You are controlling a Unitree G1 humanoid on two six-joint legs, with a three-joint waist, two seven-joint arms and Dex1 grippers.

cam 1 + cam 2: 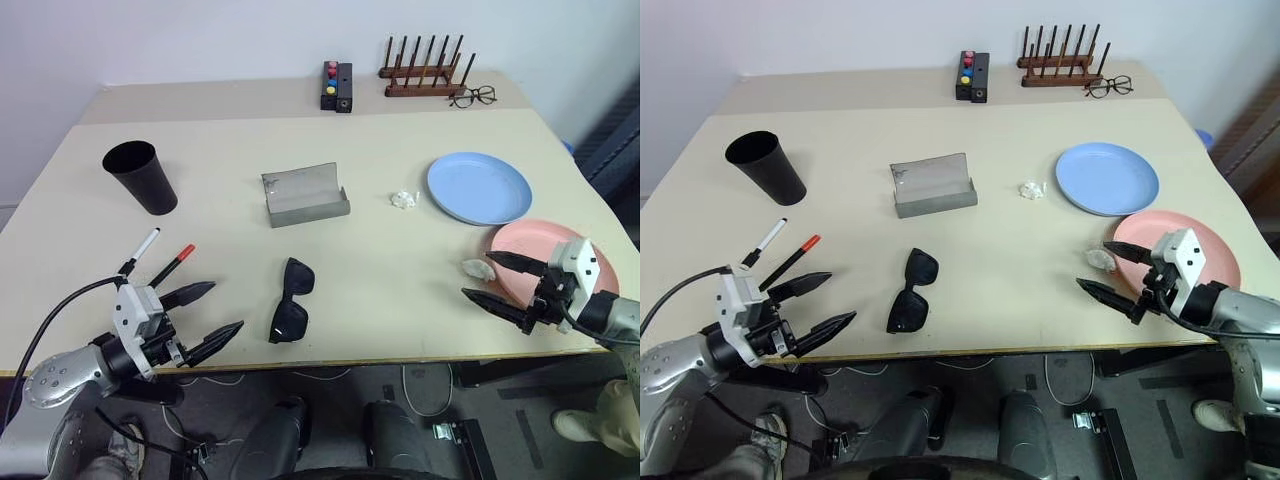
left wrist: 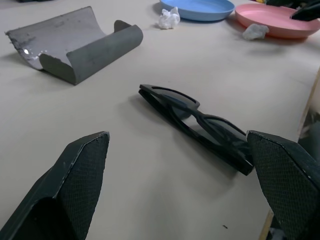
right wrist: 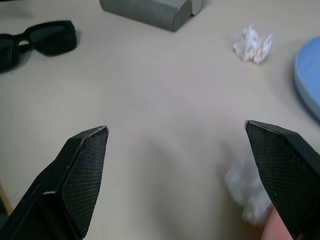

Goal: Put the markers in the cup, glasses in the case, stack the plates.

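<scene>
Nothing is done yet: both markers [image 1: 158, 256] lie near the black cup [image 1: 141, 176], sunglasses [image 1: 291, 300] before the open grey case [image 1: 305, 195], blue plate [image 1: 479, 187] and pink plate [image 1: 545, 258] side by side at right, left gripper [image 1: 205, 318] and right gripper [image 1: 497, 281] spread and empty.

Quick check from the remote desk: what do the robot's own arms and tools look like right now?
Both arms are silver-grey metal with black cables running along them. Each ends in a white block at the wrist and a black tool, left tool, right tool, with two pointed fingers whose inner faces carry a fine mesh texture.
</scene>
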